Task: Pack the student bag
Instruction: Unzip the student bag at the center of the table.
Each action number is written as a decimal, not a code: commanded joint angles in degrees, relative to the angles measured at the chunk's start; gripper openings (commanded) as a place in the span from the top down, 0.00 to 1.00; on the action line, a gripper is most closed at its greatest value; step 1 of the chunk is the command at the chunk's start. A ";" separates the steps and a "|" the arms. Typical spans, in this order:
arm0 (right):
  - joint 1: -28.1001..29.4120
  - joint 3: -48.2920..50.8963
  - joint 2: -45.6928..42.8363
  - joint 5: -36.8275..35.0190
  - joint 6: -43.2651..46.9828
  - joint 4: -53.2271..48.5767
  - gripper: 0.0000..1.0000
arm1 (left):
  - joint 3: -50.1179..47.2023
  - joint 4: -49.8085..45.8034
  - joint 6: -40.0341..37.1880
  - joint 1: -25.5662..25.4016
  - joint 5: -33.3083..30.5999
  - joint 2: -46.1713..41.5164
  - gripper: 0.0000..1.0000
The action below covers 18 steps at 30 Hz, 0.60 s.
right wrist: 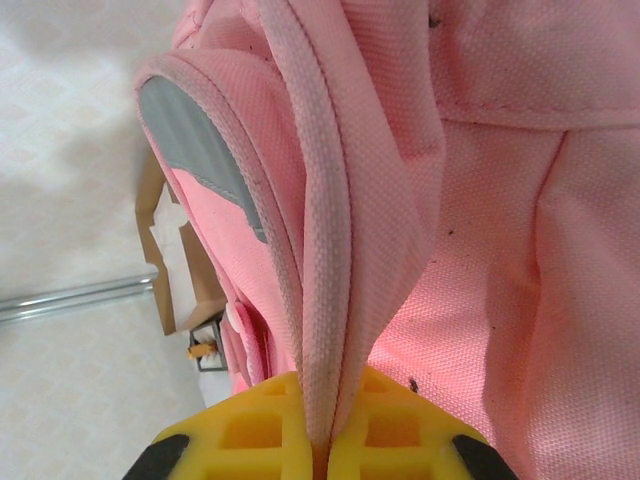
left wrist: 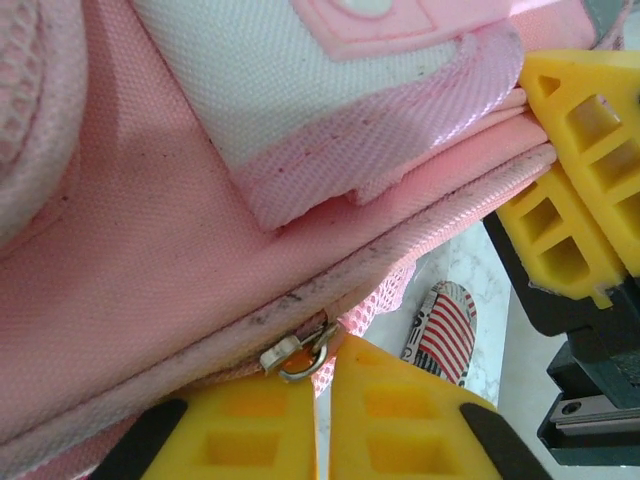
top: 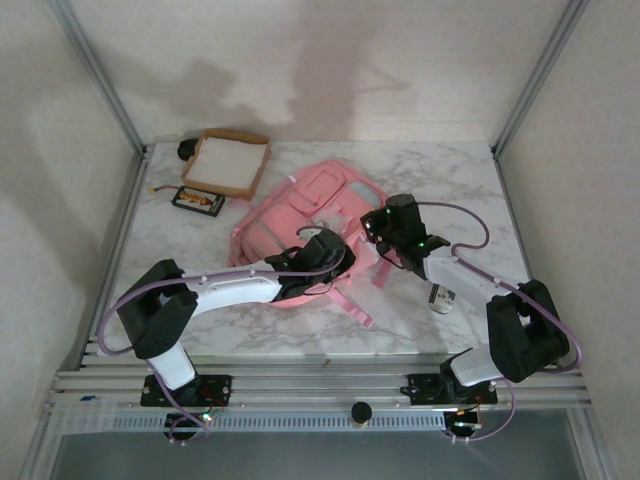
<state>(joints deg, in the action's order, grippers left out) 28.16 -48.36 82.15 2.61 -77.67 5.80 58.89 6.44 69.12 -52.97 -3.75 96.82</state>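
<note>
- Left gripper [left wrist: 325,368]: fingers together, pinching the small metal zipper pull [left wrist: 298,355].
- Large pink fabric student bag [top: 300,205]: lying flat mid-table, between both arms.
- Right gripper [right wrist: 322,425]: clamped on the bag's pink seam ridge [right wrist: 320,200].
- Step in hand: unzipping. Next move likely requires drawing the pull along its track against the right-hand anchor.

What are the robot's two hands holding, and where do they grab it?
Both hold the student bag. The left gripper pinches its metal zipper pull; the right gripper pinches a pink piped edge of the fabric.
</note>
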 commanded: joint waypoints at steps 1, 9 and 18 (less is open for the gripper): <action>0.23 -0.73 -3.32 -0.15 -1.87 7.27 1.00 | 1.14 1.03 1.11 0.15 -4.60 0.37 0.96; -2.02 -1.46 -2.22 1.11 -1.45 8.26 1.00 | -2.38 -3.01 0.30 0.15 -3.09 -4.21 1.00; -4.39 -2.44 -1.29 3.02 -0.81 8.41 1.00 | -9.02 -14.00 -4.98 2.23 2.30 -12.36 1.00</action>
<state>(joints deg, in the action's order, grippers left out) 25.41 -48.36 82.17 6.22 -77.60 6.63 51.51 0.12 67.09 -51.94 -2.87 87.22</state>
